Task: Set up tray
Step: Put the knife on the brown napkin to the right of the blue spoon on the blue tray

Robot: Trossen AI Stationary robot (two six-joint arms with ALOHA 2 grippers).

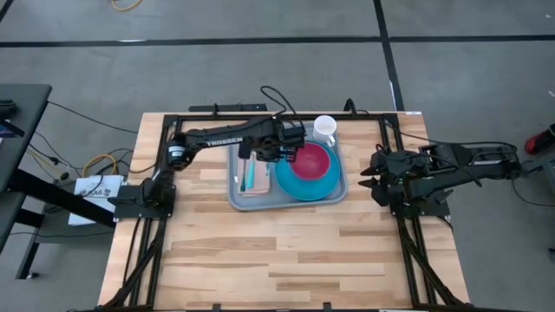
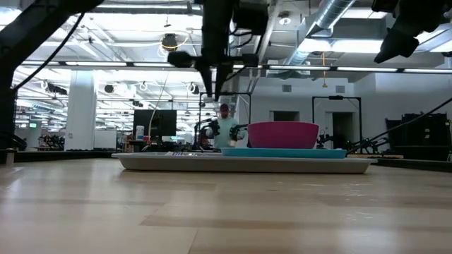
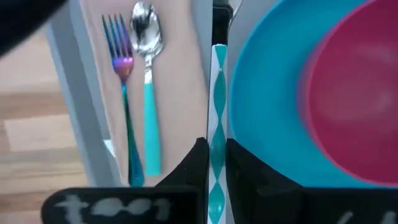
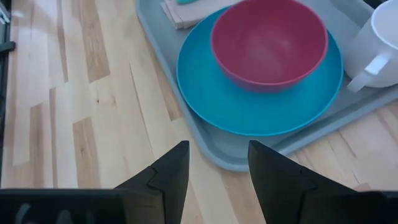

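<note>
A pale butcher-block table (image 1: 286,251) stands on a grey floor, and beyond it runs an open hall with exposed ducts and strip lights, where one person (image 2: 224,127) sits far back. The tray (image 1: 334,196) lies toward the table's far edge, centred between the arms. On it I count one blue plate (image 4: 249,112), one pink bowl (image 4: 268,40) sitting in the plate, one white mug (image 1: 324,128), one tan napkin (image 3: 180,74), and on the napkin one fork (image 3: 122,68) and one spoon (image 3: 147,43). The left gripper (image 3: 216,155) hangs over the tray, its fingers clamped on a teal-and-white patterned utensil handle (image 3: 217,93). The right gripper (image 4: 217,163) waits off the tray's right side, fingers apart.
</note>
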